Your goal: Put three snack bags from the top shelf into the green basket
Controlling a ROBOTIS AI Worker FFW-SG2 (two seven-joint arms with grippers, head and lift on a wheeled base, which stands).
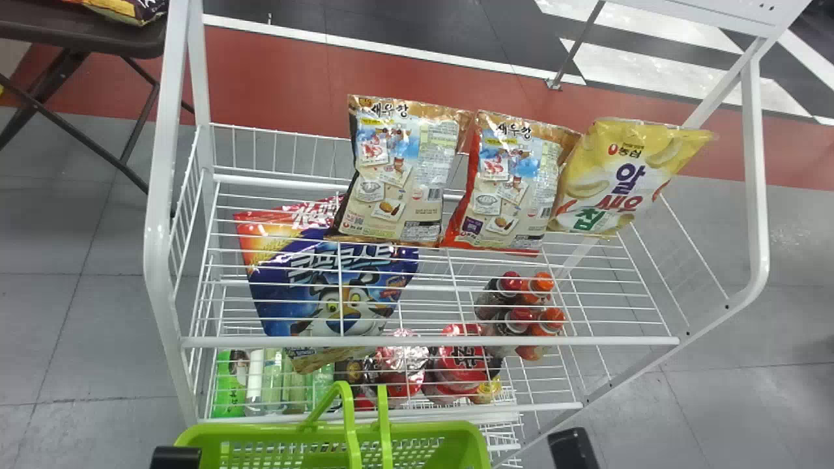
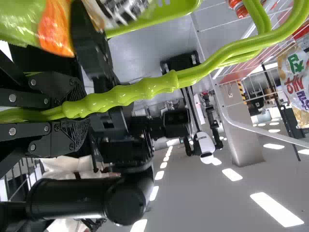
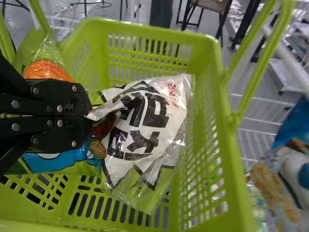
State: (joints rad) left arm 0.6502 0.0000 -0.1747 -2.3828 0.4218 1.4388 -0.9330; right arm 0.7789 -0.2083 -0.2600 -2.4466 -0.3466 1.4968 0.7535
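Placing step: white bag (image 3: 149,118) pinched by right gripper (image 3: 88,115) inside green basket (image 3: 145,25), handle (image 2: 145,89) held by left gripper (image 2: 76,111); release needed next.

we find the scene bright, and the light is rather even. in the left wrist view, we see rows of ceiling lamps (image 2: 276,210), so strong that they become plain white. there the basket handle (image 2: 145,89) has small glossy highlights, while the black arm (image 2: 72,198) looks much darker. in the right wrist view, we notice white glints on the clear wrapping of the white bag (image 3: 145,121). in the head view, a pale shine lies on the grey floor (image 1: 795,241).
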